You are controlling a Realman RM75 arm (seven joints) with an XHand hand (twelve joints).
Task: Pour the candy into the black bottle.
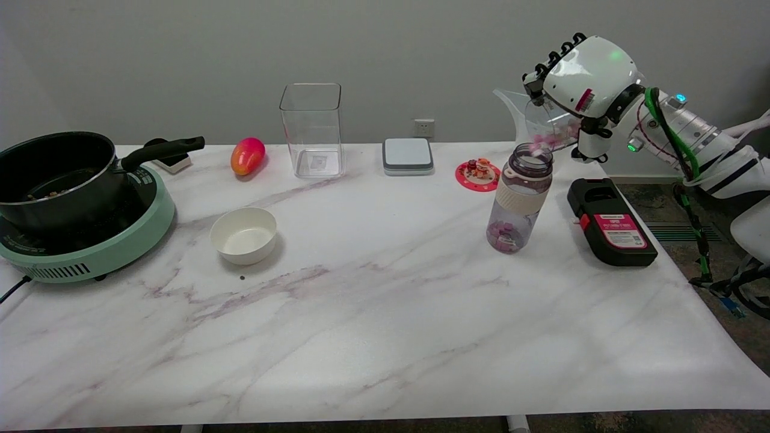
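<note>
My right hand (586, 75) grips a clear jug (538, 117) at the table's far right and holds it tipped to the left, above the bottle. Pink candy (554, 137) lies at the jug's lowered side, just over the bottle's open mouth, with some pieces blurred at the rim. The dark smoky bottle (520, 195) with a pale band stands upright on the marble table (385, 325). A small heap of pink candy (507, 236) lies in its bottom.
A black device with a red label (610, 222) lies right of the bottle. A red coaster with a small figure (478, 173), a grey box (408, 155), a clear square container (311, 129), an orange-red fruit (247, 156), a white bowl (243, 236) and a pot (57, 177) on a green cooker (96, 252) stand leftward.
</note>
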